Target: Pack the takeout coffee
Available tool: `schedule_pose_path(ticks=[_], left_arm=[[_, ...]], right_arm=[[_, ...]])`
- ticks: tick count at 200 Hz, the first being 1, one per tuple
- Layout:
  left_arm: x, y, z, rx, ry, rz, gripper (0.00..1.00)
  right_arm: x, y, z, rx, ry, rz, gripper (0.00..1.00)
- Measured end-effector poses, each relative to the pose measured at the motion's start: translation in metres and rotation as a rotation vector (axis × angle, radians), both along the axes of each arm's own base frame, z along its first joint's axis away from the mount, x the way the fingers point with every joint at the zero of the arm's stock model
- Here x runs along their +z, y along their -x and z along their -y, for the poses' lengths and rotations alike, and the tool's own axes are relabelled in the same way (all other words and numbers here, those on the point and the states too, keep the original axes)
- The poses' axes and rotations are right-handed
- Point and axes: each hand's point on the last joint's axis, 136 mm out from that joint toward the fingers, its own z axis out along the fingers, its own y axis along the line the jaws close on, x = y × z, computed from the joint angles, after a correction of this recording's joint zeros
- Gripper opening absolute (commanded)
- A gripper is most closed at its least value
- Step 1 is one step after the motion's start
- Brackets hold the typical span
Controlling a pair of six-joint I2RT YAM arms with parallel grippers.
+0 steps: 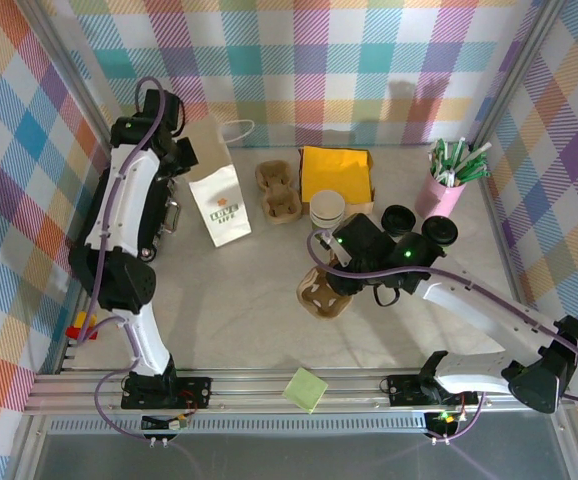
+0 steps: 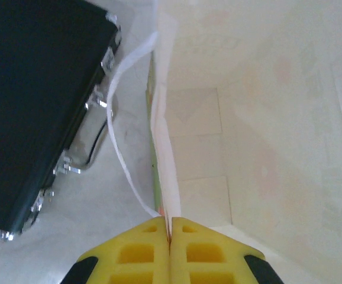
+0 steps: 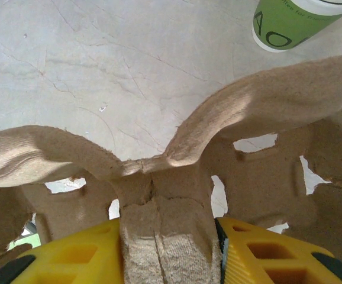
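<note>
The takeout coffee (image 1: pixel 327 210) is a small cup with a white rim, standing mid-table; its green lower band (image 3: pixel 289 23) appears at the top right of the right wrist view. My right gripper (image 1: pixel 337 280) (image 3: pixel 168 242) holds the centre post of a brown pulp cup carrier (image 1: pixel 322 293) (image 3: pixel 260 112), just in front of the cup. My left gripper (image 1: pixel 187 152) (image 2: pixel 170 228) is shut on the top edge of the white paper bag (image 1: pixel 219 200) (image 2: pixel 265 118), whose mouth is open. The bag's white handle (image 2: pixel 118 130) hangs loose.
A black case (image 1: pixel 164 215) (image 2: pixel 41 106) sits left of the bag. Spare carriers (image 1: pixel 277 190), yellow napkins (image 1: pixel 336 173), black lids (image 1: pixel 419 225) and a pink cup of sticks (image 1: pixel 447 185) line the back. A green note (image 1: pixel 305 390) lies on the front rail.
</note>
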Motion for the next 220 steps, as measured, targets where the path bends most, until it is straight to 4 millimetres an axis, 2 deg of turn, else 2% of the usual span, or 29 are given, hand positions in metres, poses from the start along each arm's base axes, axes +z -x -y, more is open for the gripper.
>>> schedule_pose_path(ticks=[31,69,93,122,165,193,220], left_arm=[[0.006,0.047,0.013,-0.045,0.048,-0.021,0.00],[0.003,0.105,0.048,-0.151,0.103,-0.047,0.00],[-0.005,0.137,0.067,-0.217,0.136,-0.074,0.00],[-0.007,0.166,0.091,-0.314,0.160,-0.073,0.00],[-0.007,0.193,0.122,-0.441,0.214,-0.032,0.00],[-0.007,0.197,0.137,-0.494,0.256,-0.009,0.00],[-0.005,0.202,0.156,-0.581,0.289,0.012,0.00]], right_arm=[[0.011,0.003,0.005,-0.003,-0.017,0.021,0.41],[0.032,0.007,0.012,-0.006,-0.062,0.063,0.41],[0.047,0.010,0.017,-0.010,-0.084,0.091,0.41],[0.068,0.010,0.020,-0.017,-0.101,0.119,0.42],[0.116,0.012,0.025,-0.014,-0.169,0.195,0.43],[0.150,0.018,0.029,0.006,-0.237,0.253,0.43],[0.182,0.024,0.021,0.043,-0.328,0.272,0.44]])
